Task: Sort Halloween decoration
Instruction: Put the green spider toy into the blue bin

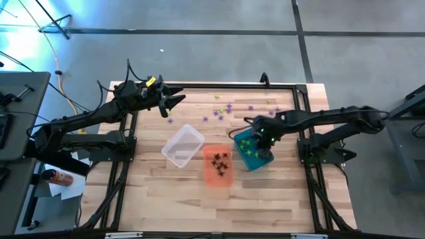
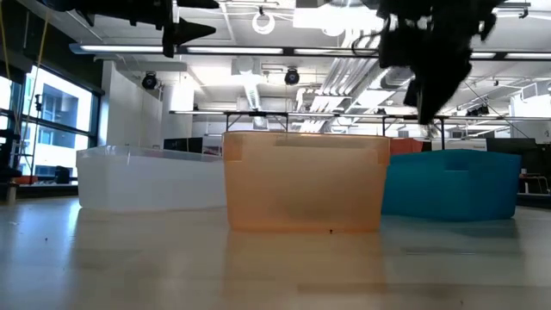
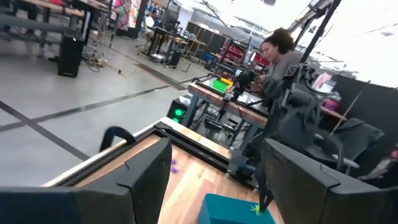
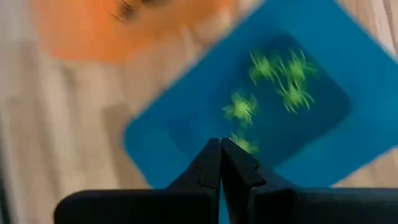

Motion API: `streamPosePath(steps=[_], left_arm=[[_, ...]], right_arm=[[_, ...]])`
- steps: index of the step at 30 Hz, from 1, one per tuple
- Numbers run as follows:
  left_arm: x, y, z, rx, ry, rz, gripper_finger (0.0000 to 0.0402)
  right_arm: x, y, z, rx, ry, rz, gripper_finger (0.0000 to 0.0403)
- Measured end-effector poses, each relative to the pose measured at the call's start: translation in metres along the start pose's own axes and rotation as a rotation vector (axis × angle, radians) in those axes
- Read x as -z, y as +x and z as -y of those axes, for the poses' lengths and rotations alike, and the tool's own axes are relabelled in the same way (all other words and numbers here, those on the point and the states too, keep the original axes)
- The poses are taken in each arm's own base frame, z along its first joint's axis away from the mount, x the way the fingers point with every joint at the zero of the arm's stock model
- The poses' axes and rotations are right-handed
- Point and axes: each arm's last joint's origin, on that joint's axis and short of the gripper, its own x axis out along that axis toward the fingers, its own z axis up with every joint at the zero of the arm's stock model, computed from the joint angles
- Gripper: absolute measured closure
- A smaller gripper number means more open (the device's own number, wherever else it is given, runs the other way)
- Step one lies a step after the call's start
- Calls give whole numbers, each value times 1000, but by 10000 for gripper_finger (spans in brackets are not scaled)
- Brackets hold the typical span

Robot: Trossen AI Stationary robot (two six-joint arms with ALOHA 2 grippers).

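The right tool is clenched on a green spider above the teal bin; the left tool hangs released. Purple spiders could be scattered across the desk by a careless pick.

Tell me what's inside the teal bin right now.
The teal bin holds several bright green spiders on its floor. The shut right gripper hangs over it and covers part of the floor, so any trinket beneath it cannot be seen.
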Motion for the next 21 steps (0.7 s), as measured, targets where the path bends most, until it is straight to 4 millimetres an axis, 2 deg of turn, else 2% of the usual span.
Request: streamPosePath(steps=[4,14,21], left_arm=[[0,0,-1,-18,23,5,165],[0,0,-1,-18,24,4,165],[0,0,-1,-18,25,4,165]], right_arm=[[-1,18,6,88,3,-63,403],[-5,53,14,123,31,-178,403],[-9,58,13,117,80,-149,397]])
